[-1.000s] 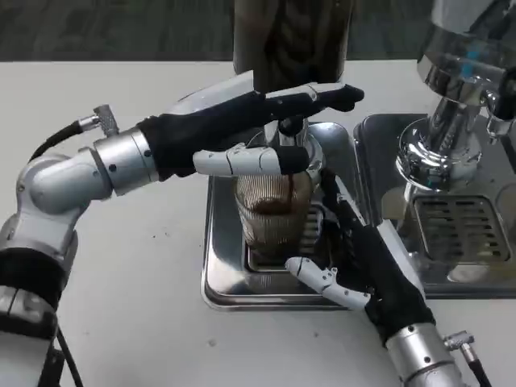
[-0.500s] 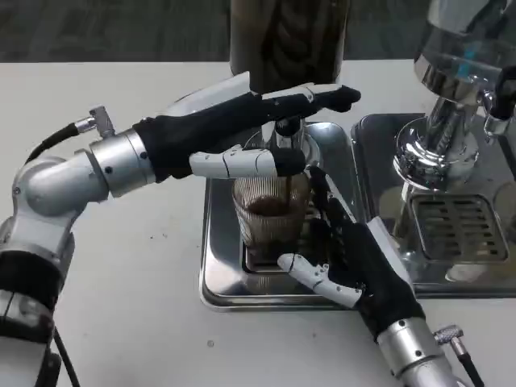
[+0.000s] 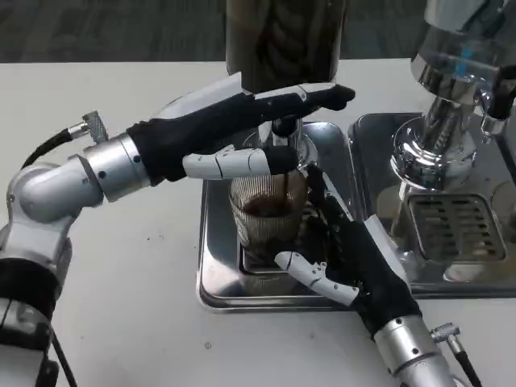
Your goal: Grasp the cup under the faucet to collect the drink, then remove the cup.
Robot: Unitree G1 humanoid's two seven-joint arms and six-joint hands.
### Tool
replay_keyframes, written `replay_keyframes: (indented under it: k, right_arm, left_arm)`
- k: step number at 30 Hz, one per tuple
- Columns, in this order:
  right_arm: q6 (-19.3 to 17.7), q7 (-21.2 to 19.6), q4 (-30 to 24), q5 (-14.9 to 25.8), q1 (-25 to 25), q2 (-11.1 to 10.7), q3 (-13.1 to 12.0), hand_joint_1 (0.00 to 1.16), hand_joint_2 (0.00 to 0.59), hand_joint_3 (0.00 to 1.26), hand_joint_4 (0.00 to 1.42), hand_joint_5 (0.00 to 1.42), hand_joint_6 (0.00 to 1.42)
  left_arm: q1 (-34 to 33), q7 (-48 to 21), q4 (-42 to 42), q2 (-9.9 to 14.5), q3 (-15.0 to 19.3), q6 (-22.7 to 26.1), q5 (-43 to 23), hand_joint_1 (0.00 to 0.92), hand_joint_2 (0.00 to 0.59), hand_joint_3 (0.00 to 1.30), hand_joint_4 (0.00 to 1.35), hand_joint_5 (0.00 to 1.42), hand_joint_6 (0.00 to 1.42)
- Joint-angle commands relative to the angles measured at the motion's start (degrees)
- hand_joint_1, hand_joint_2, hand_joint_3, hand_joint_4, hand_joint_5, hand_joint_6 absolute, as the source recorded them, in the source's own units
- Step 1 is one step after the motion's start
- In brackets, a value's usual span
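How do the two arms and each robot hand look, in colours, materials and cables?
Both forearms are silver metal cylinders. The left robot hand and the right robot hand each have a white back, a black palm covering and fingers in white and black. A knurled silver connector with a black cable sits near each wrist.

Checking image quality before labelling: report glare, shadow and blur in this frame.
Head view: bright glare on the chrome machine and the tray rim; a soft shadow under the left hand; the ribbed cup and right hand reasonably sharp; the far background soft.
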Motion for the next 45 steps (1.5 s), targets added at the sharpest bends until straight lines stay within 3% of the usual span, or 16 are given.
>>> replay_keyframes:
  k: [1, 10, 20, 29, 37, 45]
  right_arm:
    - [-0.6, 0.3, 0.2, 0.4, -0.4, 0.1, -0.3, 0.63, 0.221, 0.0, 0.0, 0.03, 0.11]
    - [-0.4, 0.2, 0.1, 0.3, -0.1, 0.3, -0.2, 0.63, 0.221, 0.0, 0.0, 0.03, 0.12]
    - [-0.9, -0.1, -0.5, 0.2, 0.5, 0.2, -0.3, 0.63, 0.221, 0.0, 0.0, 0.03, 0.13]
    - [-1.1, -1.2, -1.5, -1.6, 1.3, -0.4, 0.0, 0.62, 0.222, 0.0, 0.0, 0.02, 0.12]
    - [-1.0, -1.4, -1.5, -3.0, 0.9, -1.2, 0.3, 0.62, 0.218, 0.0, 0.0, 0.01, 0.11]
    - [-0.6, -3.4, -1.6, -5.2, 0.5, -0.9, 0.5, 0.63, 0.215, 0.0, 0.0, 0.0, 0.11]
  left_arm:
    - [2.7, -2.0, 0.4, 1.2, 1.7, 1.8, -1.4, 0.0, 0.11, 0.12, 0.03, 0.03, 0.0]
    - [2.6, -6.6, -2.0, -0.7, 6.8, 5.2, -9.8, 0.0, 0.109, 0.12, 0.06, 0.07, 0.0]
    - [3.7, -9.9, -6.8, -1.8, 11.7, 10.1, -14.8, 0.0, 0.109, 0.17, 0.12, 0.13, 0.08]
    - [11.0, -9.5, -10.9, -0.3, 14.7, 13.4, -16.4, 0.0, 0.108, 0.2, 0.17, 0.18, 0.14]
    - [18.5, -6.4, -8.4, 2.2, 17.5, 13.6, -14.7, 0.0, 0.107, 0.22, 0.18, 0.2, 0.15]
    - [24.0, -3.5, -5.2, 2.8, 18.3, 13.3, -13.1, 0.0, 0.113, 0.23, 0.2, 0.2, 0.16]
